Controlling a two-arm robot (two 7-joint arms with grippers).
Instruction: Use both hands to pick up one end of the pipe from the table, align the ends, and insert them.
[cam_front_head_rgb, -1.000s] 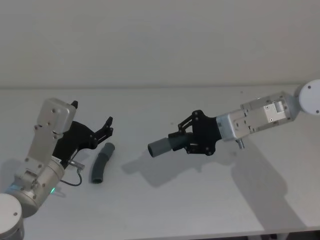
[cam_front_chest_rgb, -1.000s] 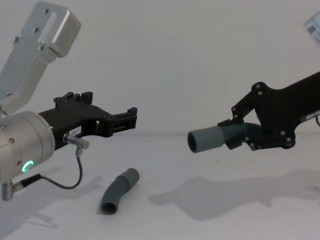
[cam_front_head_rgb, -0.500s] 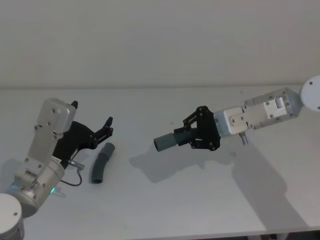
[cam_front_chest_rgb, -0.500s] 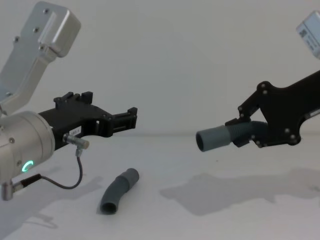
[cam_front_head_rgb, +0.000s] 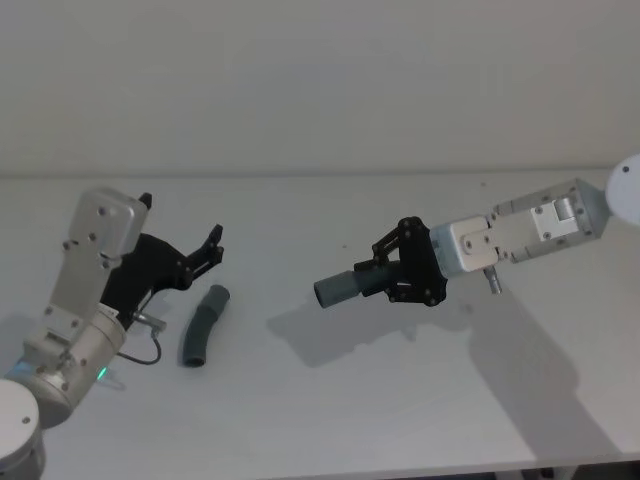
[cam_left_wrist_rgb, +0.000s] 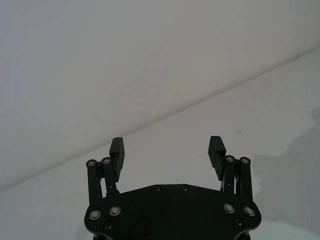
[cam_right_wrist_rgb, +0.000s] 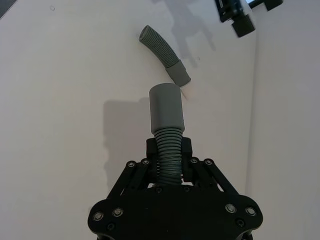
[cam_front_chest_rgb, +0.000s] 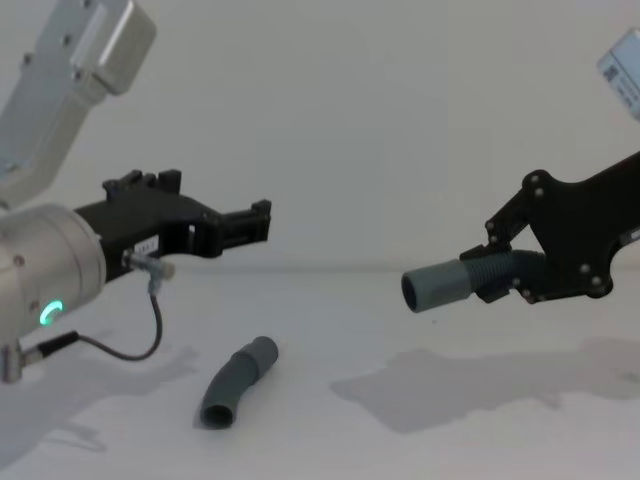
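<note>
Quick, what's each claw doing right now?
Left black gripper: open, empty.
Right black gripper: shut on the ribbed dark grey tube piece with a wide collar.

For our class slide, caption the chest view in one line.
Right tool holds the ribbed pipe piece aloft; open left tool hovers near the curved piece lying on the table.

We see bright, even, diffuse light from above on the white bench (cam_front_head_rgb: 420, 420). The right gripper (cam_front_head_rgb: 374, 280) and its ribbed pipe piece (cam_front_head_rgb: 345, 288) cast a soft grey shadow (cam_front_head_rgb: 320, 335) on it; left gripper (cam_front_head_rgb: 181, 222) shadow fainter. Green ring light (cam_front_chest_rgb: 47, 314) glows.
</note>
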